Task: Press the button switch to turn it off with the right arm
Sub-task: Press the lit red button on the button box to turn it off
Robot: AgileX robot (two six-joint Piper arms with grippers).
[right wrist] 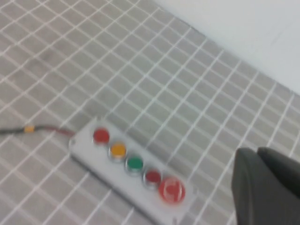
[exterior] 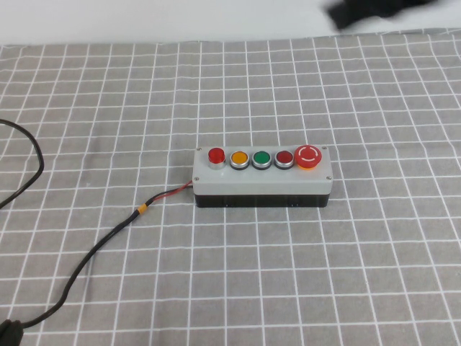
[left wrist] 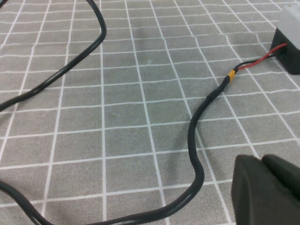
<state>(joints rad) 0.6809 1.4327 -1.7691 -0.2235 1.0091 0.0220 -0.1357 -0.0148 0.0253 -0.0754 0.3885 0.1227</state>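
Left side: a black cable [exterior: 79,259] loops over the grey checked counter [exterior: 108,94]; it is cut off at the left edge and again at the near left corner. The left tool [left wrist: 265,190] shows in its own wrist view and at the near left corner of the high view, a dark lump partly in frame, near a bend of the cable. Apart or together: cannot tell.

The cable ends at a yellow band [exterior: 142,209], then red and black wires enter the left end of the button box [exterior: 263,184]. The box lies flat just right of the counter's middle.

Top row:
- red button [exterior: 216,156]
- orange button [exterior: 239,158]
- green button [exterior: 261,158]
- dark red button [exterior: 284,158]
- large red knob [exterior: 308,156]

There is bare counter on every side of the box.

The right arm [exterior: 378,11] is a blurred dark shape at the far edge, cut off above. The right tool [right wrist: 265,185] is partly in frame, raised well apart from the box; state cannot tell
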